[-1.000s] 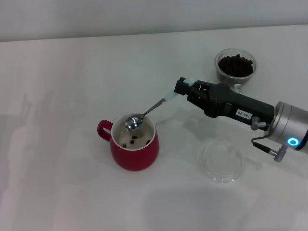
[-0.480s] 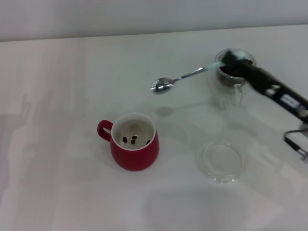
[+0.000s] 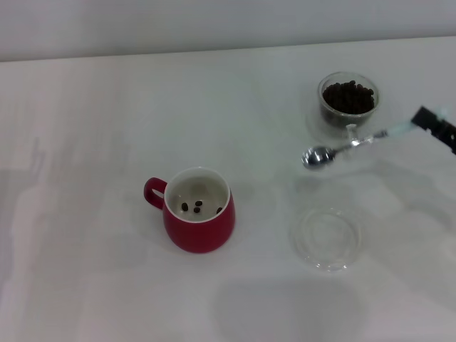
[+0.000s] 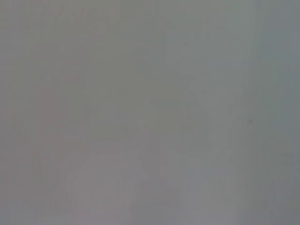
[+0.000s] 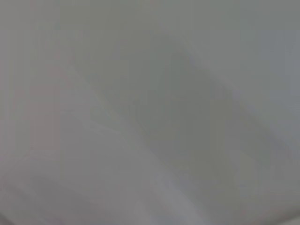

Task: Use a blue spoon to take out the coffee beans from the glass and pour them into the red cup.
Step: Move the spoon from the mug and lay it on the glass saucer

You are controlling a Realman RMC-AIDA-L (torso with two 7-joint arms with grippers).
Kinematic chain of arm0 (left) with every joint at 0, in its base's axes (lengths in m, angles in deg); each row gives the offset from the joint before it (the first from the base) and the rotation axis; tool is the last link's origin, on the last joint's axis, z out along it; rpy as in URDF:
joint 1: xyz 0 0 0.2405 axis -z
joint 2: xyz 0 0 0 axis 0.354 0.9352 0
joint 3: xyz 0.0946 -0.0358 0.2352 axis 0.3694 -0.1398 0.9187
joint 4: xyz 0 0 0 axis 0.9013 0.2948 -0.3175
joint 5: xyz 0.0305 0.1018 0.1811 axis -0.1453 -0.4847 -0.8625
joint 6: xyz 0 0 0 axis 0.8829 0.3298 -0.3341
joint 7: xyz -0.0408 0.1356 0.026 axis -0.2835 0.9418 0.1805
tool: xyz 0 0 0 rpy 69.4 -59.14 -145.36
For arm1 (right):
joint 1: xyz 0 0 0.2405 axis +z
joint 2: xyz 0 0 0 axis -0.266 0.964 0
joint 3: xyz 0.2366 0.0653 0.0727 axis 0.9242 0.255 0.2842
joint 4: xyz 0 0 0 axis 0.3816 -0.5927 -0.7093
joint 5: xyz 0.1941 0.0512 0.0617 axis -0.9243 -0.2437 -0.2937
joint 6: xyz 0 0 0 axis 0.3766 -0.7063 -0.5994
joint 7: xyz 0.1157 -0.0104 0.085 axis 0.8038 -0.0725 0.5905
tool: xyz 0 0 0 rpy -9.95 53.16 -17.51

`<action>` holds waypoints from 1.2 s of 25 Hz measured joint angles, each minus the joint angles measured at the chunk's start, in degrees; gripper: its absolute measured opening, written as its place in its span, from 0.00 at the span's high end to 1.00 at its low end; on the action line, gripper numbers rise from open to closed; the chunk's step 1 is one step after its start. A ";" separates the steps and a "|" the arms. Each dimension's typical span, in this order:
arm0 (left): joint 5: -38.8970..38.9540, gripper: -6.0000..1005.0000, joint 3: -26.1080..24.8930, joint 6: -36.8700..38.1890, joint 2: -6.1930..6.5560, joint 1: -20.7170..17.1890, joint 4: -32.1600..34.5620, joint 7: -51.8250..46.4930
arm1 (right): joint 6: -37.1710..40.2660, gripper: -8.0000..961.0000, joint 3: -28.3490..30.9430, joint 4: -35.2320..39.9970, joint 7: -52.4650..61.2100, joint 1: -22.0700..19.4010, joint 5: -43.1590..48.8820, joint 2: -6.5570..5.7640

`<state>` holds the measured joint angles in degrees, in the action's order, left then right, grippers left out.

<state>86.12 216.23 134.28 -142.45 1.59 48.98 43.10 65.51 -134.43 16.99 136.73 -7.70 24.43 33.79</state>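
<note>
A: What changed?
B: The right gripper (image 3: 432,121), clamped on the blue spoon (image 3: 349,145), has swung from the red cup (image 3: 199,220) to right of centre, below the glass (image 3: 348,104).
A: Meaning?
B: Probably putting the spoon down.

The spoon (image 3: 342,147) has been carried from over the red cup (image 3: 199,219) to beside the glass (image 3: 348,103); the right gripper (image 3: 433,122) has been drawn back to the edge.
</note>
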 joint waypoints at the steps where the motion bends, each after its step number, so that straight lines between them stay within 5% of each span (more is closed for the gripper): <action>1: 0.00 0.20 -0.01 0.00 0.01 0.00 -0.07 0.00 | -0.23 0.73 0.06 -0.02 0.27 -0.33 2.16 -0.92; 7: 0.00 0.20 -0.23 0.00 0.01 0.01 -0.66 0.00 | -1.46 0.73 0.14 -0.05 1.19 -0.07 9.37 -2.45; 30: 0.37 0.20 -0.40 0.00 0.10 0.92 -1.47 0.00 | -7.52 0.72 0.73 -1.46 0.54 1.04 14.13 -2.07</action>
<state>86.49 215.83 134.27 -142.35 2.51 47.50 43.10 58.00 -133.71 15.53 137.27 -6.66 38.57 31.72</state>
